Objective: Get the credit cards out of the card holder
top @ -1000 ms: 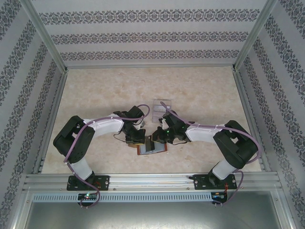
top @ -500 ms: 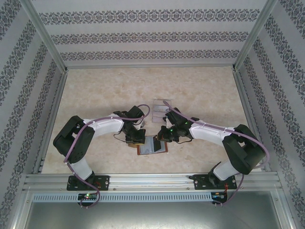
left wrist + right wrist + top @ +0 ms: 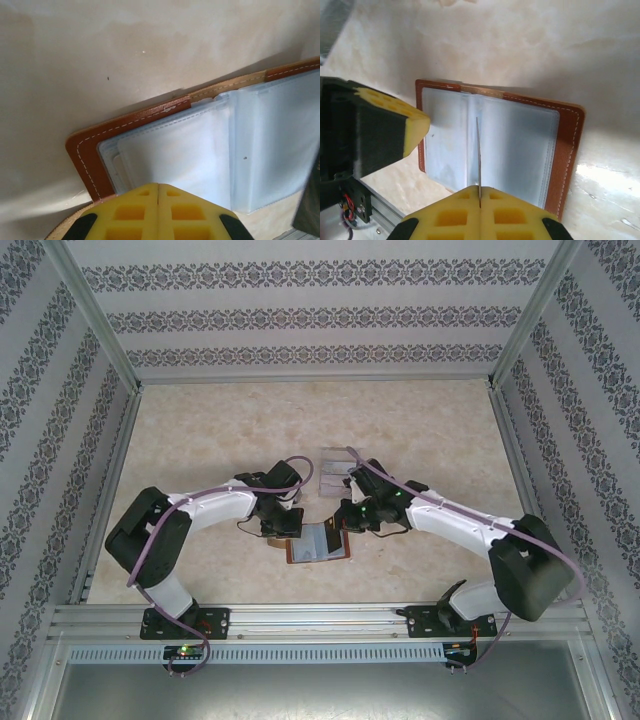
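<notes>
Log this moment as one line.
left fingers: shut, at wallet edge | right fingers: shut on card | wallet: open on table

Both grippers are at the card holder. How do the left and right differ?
The left gripper is shut with nothing between its fingers, while the right gripper is shut on what looks like a thin card, seen edge-on. The left gripper sits at one end of the card holder; the right gripper is over its middle fold. Both have yellow fingertips pressed together.
</notes>
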Controlling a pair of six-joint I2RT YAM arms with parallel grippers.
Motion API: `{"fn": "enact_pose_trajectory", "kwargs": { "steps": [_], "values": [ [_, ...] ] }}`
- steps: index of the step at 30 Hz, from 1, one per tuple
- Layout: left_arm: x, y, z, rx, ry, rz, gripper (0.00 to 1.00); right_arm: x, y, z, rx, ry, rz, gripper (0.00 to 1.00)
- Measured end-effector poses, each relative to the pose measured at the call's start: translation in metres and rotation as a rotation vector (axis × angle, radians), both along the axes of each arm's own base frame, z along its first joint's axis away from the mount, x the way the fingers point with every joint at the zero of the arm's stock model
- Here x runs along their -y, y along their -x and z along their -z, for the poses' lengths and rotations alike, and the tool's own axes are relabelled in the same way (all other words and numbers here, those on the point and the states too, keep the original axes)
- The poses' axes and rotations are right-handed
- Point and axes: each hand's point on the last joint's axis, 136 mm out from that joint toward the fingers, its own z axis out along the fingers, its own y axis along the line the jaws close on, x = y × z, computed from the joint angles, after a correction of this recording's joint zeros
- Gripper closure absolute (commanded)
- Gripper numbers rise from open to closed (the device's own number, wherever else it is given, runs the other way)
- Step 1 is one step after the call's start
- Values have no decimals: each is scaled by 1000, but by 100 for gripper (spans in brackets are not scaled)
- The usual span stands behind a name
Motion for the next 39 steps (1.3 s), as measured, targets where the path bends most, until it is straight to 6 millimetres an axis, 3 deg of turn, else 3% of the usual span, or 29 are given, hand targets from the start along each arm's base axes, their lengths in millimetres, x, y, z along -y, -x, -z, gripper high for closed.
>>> {"fn": "enact_pose_trajectory", "kwargs": {
  "steps": [9,17,23,30,39],
  "values": [
    [1,-6,-17,56,24,-3,93,20,-38,-56,277,48,-177,96],
    [-9,-7,-34,125,40,-27,93,50,-97,-85,477,166,-391,99],
    [-18,-7,-33,132,30,-56,93,50,-132,-87,563,256,-630,100],
    [-24,-10,-32,132,22,-76,93,40,-159,-82,627,310,-884,100],
    [-32,-16,-31,132,16,-104,93,30,-190,-54,603,359,-1098,100]
  ]
}}
